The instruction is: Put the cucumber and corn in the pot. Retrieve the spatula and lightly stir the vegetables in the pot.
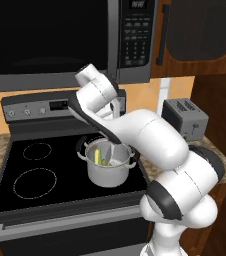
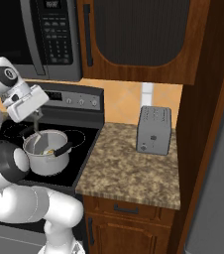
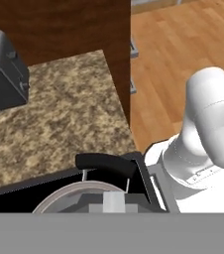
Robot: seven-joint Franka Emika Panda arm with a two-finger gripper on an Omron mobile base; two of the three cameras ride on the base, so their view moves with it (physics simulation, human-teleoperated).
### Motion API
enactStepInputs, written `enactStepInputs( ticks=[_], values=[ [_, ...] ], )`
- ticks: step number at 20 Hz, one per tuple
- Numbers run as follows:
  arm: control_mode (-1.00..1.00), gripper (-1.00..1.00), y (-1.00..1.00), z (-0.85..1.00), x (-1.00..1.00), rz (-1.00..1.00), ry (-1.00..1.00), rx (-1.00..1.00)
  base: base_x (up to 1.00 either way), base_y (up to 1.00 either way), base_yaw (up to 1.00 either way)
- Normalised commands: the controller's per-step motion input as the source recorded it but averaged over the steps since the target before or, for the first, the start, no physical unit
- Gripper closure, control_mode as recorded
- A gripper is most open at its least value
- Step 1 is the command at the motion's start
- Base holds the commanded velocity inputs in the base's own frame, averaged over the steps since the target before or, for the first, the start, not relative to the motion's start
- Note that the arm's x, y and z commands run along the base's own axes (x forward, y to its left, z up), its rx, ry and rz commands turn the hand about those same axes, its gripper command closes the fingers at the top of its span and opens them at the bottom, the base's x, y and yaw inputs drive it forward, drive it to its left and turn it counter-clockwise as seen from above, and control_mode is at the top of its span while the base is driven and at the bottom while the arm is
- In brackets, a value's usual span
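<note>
The pot is sitting on the stove, already holding the cucumber and corn. The spatula is standing blade-down inside it, so stirring appears underway. The claw is hanging above the pot; whether it is clamping the handle I cannot tell.

A black glass-top stove stood beneath a dark microwave. Beside it, a speckled granite bench carried a grey toaster. Brown wooden cabinets hung above, against a pale orange wall. Wood plank floor lay below.
</note>
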Motion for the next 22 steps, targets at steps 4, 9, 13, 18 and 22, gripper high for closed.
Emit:
enactStepInputs(
  ticks=[4, 9, 13, 18, 22],
  values=[
    [-1.0, 1.0, 0.0, -0.08, 0.0, -0.05, 0.01, 0.0, 0.0, 0.0, 0.0],
    [-1.0, 1.0, -0.03, 0.36, -0.35, -0.01, -0.03, 0.0, 0.0, 0.0, 0.0],
    [-1.0, 1.0, 0.0, 0.43, -0.04, -0.04, -0.05, 0.0, 0.0, 0.0, 0.0],
    [-1.0, 1.0, 0.0, -0.08, 0.06, -0.04, 0.0, 0.01, 0.0, 0.0, 0.0],
    [-1.0, 1.0, 0.0, -0.03, 0.04, -0.06, -0.04, 0.01, 0.0, 0.0, 0.0]
  ],
)
